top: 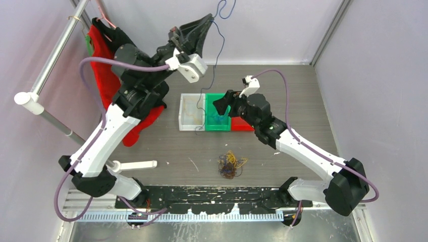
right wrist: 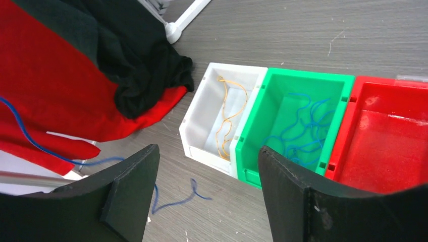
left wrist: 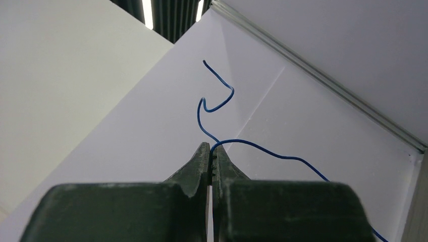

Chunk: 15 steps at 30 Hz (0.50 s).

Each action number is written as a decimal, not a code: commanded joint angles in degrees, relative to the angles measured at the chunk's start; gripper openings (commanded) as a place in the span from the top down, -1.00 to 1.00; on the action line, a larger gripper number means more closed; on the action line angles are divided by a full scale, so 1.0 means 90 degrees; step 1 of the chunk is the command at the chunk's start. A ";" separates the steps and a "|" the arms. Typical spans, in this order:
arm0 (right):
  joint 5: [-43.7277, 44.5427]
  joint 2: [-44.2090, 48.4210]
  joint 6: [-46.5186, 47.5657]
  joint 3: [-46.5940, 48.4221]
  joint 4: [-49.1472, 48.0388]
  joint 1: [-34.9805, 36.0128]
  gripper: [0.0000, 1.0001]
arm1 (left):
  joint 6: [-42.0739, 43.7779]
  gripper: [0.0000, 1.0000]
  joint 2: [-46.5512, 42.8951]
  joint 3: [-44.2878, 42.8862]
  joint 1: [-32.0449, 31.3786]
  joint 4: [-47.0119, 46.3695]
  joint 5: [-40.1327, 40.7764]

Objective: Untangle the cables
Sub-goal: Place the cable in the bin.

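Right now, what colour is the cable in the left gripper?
Blue. The cable pinched in the left gripper shows best in the left wrist view.

Finding: a robotics test cell in a laboratory.

Grounds: the work area is boxed in by plain white panel walls (top: pixel 282 30) set in aluminium posts (top: pixel 330 30). Two robot arms, the left arm (top: pixel 108 131) and the right arm (top: pixel 303 151), are bolted to a black mounting rail (top: pixel 212 194) at the near edge of a grey wood-grain table (top: pixel 313 101). Purple leads (top: pixel 126 63) run along them.

A white bin (right wrist: pixel 199 118), a green bin (right wrist: pixel 252 126) and a red bin (right wrist: pixel 388 146) stand side by side. Yellow cables (right wrist: pixel 229 113) lie in the white one and blue cables (right wrist: pixel 303 126) in the green. Ceiling strip lights (left wrist: pixel 147 12) show beyond the panels.
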<state>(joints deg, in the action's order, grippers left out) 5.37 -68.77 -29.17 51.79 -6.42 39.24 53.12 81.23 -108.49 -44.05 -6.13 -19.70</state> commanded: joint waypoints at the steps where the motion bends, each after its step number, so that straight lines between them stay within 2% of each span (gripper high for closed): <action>1: -0.0169 -0.0059 -0.0235 -0.0001 -0.0555 -0.0174 -0.51 | -0.0069 1.00 0.0095 0.0001 -0.0030 -0.0405 0.0029; 15: -0.0616 -0.0479 -0.0538 0.0076 -0.0638 -0.0560 -0.39 | 0.0419 1.00 0.0638 -0.0301 -0.0032 -0.0647 0.0152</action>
<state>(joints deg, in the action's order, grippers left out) 1.02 -72.93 -32.97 51.16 -8.67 34.79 54.65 85.67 -108.51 -44.14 -7.44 -19.46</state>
